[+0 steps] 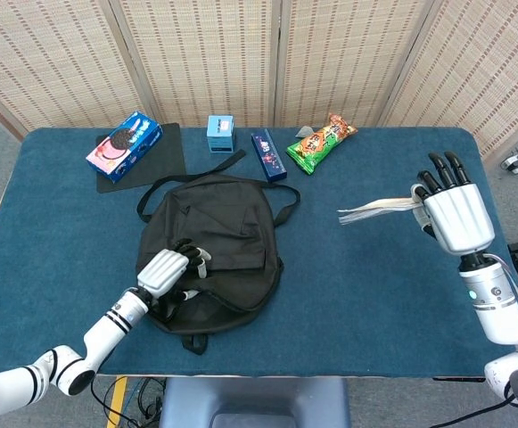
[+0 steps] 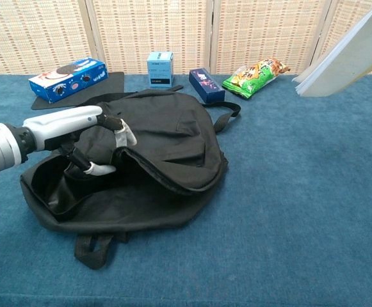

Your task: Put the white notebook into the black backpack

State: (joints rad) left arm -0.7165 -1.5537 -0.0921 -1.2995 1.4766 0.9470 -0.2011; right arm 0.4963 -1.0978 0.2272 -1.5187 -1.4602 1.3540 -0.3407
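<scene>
The black backpack lies flat on the blue table, left of centre. My left hand grips the edge of its upper flap at the near left side and holds it raised, so a dark opening shows beneath. The white notebook hangs in the air over the table's right side, tilted, held by my right hand. The right hand itself is out of the chest view.
Along the far edge lie a blue cookie box on a black mat, a small light-blue box, a dark blue box and a green snack bag. Backpack straps trail toward them.
</scene>
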